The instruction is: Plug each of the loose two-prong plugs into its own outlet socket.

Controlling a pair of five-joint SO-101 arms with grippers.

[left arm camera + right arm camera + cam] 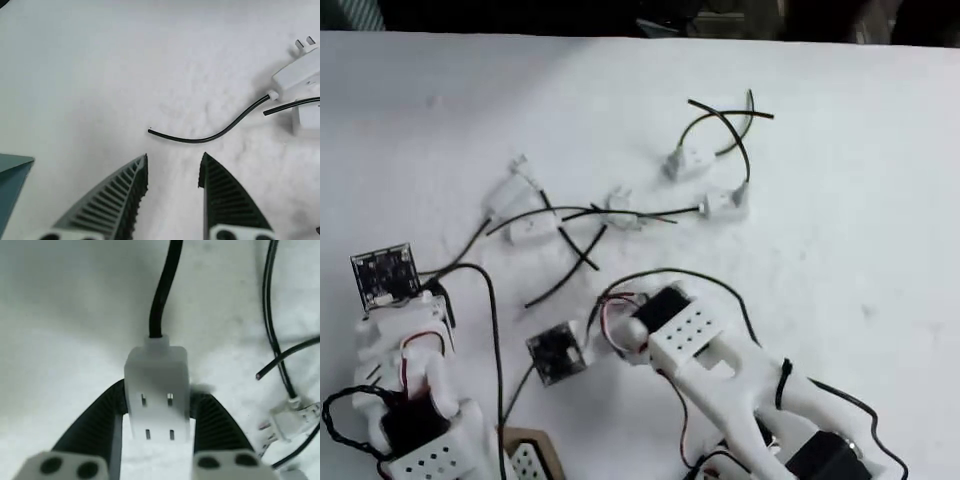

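Note:
My right gripper [158, 407] is shut on a white outlet socket [157, 395], which sits between the black fingers [216, 422] with its slots facing the camera and its black cable [162, 295] leading away. A white two-prong plug [289, 421] lies off to one side. My left gripper [172, 167] is open just above the bare table, nothing between its fingers. A black cable end [151, 131] lies just ahead of it and runs to a white plug [295, 72] with two prongs. In the high view, plugs [508, 192] [620, 205] and sockets [532, 229] [725, 203] lie tangled mid-table.
Another white connector [682, 160] with looped black cable lies toward the back. The left arm [405, 350] sits at the front left and the right arm [720, 365] at front centre. The white table [860, 200] has free room on the right and far left.

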